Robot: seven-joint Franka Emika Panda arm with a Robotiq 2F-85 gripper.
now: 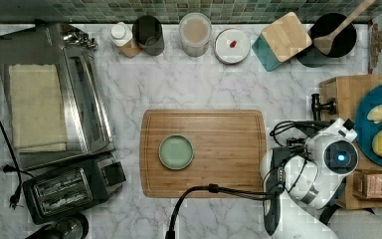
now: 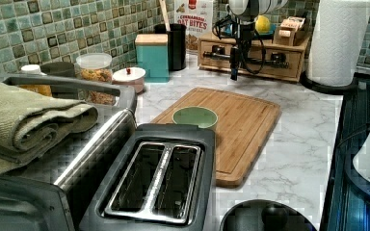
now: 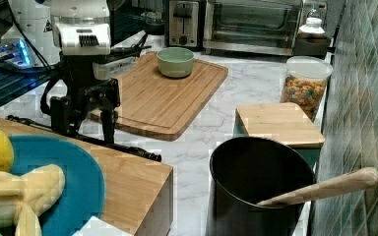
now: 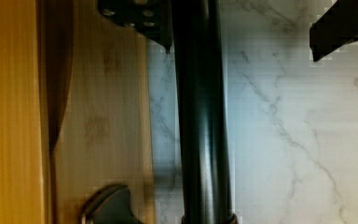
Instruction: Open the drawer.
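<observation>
Fingers of the gripper (image 4: 242, 28) stand wide, one either side of the black bar handle (image 4: 203, 116) on the drawer (image 2: 250, 60), which sits shut at the left view's far end of the counter (image 2: 298, 144). I judge I should pinch the bar squarely, then pull straight out toward the cutting board (image 2: 236, 125), keeping the wrist level so the bar cannot slip.

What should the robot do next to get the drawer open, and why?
Probably close the tool on the black bar handle, then pull. In the wrist view the bar runs between the two open fingers, one finger on the drawer side, the other over the marble counter. In the left view the drawer front looks flush with its box, so it seems not yet pulled out.
</observation>
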